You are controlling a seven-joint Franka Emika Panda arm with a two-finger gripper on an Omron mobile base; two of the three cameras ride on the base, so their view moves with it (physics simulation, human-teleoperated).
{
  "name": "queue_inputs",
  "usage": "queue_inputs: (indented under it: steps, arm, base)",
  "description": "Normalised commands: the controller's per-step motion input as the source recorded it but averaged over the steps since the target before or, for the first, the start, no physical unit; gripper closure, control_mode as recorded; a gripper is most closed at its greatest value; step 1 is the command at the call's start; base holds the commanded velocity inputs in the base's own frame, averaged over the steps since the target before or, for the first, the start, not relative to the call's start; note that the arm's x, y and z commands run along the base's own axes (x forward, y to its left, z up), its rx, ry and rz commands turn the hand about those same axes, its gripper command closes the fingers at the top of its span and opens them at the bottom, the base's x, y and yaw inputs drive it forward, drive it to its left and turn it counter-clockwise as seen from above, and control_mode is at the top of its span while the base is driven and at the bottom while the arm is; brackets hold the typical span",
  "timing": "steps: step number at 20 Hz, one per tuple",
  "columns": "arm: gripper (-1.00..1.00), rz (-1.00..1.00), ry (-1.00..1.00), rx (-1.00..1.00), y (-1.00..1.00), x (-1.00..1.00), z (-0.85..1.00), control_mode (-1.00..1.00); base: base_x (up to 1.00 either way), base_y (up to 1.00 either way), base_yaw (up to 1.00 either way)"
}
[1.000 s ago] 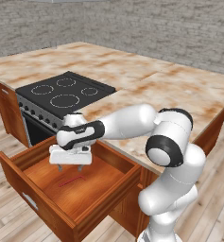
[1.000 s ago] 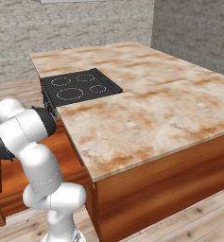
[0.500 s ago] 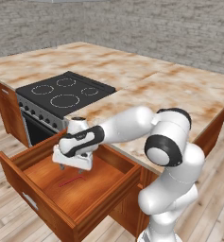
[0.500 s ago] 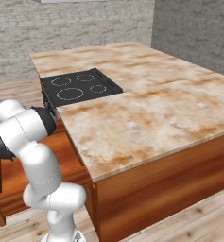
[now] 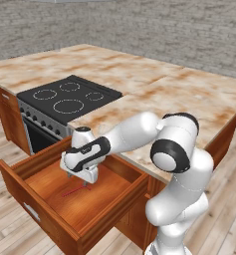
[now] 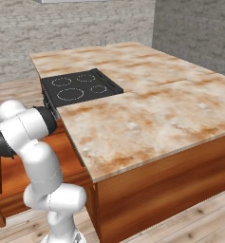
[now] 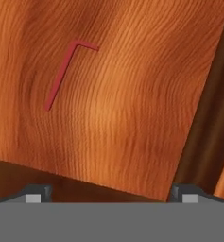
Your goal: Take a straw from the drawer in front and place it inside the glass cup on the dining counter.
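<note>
Fingers (image 5: 84, 181) have dropped lower into the open drawer (image 5: 49, 211) over the last second, spread wide and empty. In the hand view the straw (image 7: 61, 75), bent at one end, lies upper left on the drawer floor, so the grasp seems close. Right of it stretches more of the drawer floor.

This is a rendered home kitchen. A large island tabletop of cream stone mottled with rust-brown (image 5: 154, 82) sits on a reddish-brown wood base (image 6: 166, 182). A black glass cooktop with four ring burners (image 5: 69, 94) is set into it, above a dark oven front with a row of knobs (image 5: 40, 130). A wide, shallow reddish-brown wooden drawer (image 5: 72, 199) stands pulled open below. The floor is pale wooden planking (image 5: 224, 199), and the walls are grey brick (image 5: 154, 30).
</note>
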Motion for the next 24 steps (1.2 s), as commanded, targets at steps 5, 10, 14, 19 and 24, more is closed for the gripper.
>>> queue_inputs:
  steps: [5,10,14,19,24]
  arm:
    - [-1.0,-0.2,0.0,-0.05,-0.06,0.2,-0.09,-1.0]
    - [-1.0,-0.15,0.0,-0.08,0.0,0.21,-0.15,-1.0]
    - [-1.0,-0.13,0.0,-0.09,0.0,0.29,-0.15,-1.0]
    - [-1.0,-0.12,0.04,-0.07,0.0,0.44,-0.11,-1.0]
    - [-1.0,-0.12,0.06,-0.05,0.0,0.34,-0.23,-1.0]
  base:
    - [0.0,0.0,0.0]
    - [0.0,0.0,0.0]
    - [0.0,0.0,0.0]
    - [0.0,0.0,0.0]
    - [0.0,0.0,0.0]
